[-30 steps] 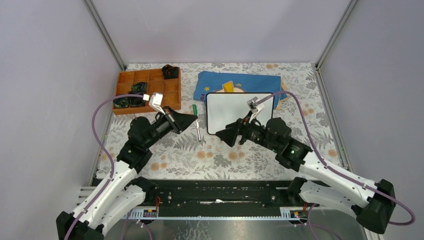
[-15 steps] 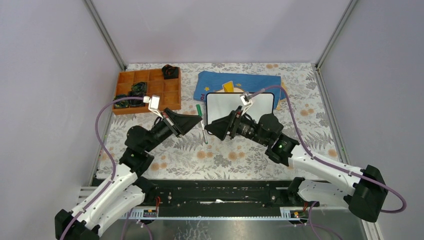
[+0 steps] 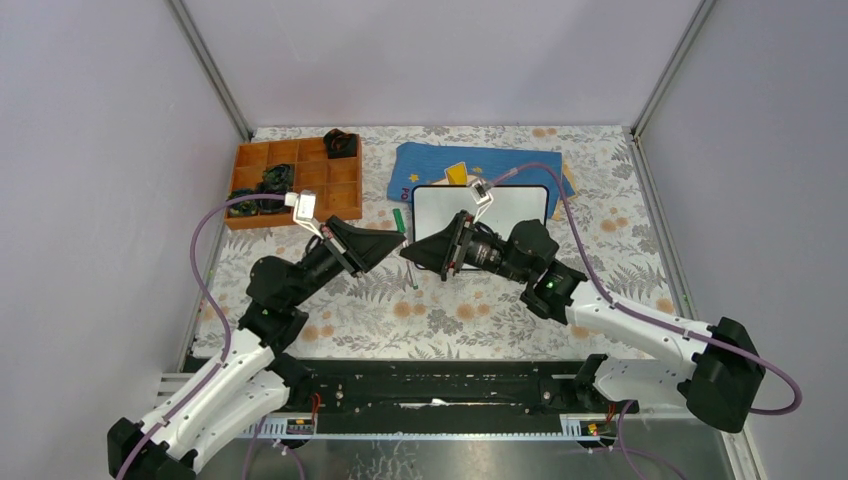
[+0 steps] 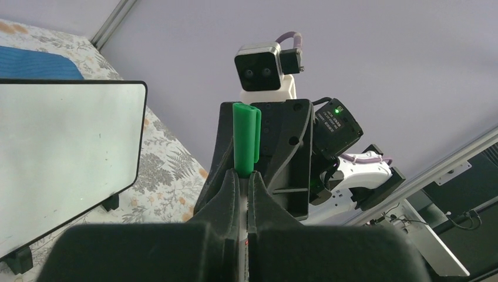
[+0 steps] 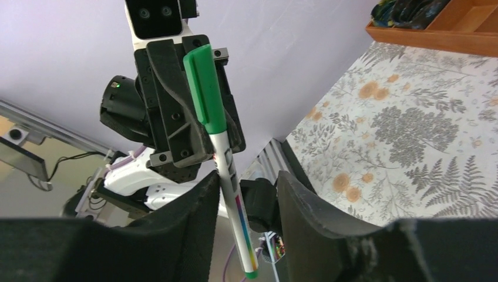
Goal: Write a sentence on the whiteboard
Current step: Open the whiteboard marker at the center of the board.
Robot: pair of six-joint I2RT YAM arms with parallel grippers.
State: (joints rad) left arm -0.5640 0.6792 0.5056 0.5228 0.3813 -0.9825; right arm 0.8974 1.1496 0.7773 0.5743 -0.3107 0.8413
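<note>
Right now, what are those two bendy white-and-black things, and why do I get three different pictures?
They are two robot arms, left and right, each ending in a two-finger pincer. One picture looks down from above; the other two come from a camera on each wrist. On the flowery table lie a blank white writing board, a blue cloth and an orange box with compartments. The left pincer is pinched shut on a green-capped pen. The right pincer is open, one finger on each side of that pen.
</note>
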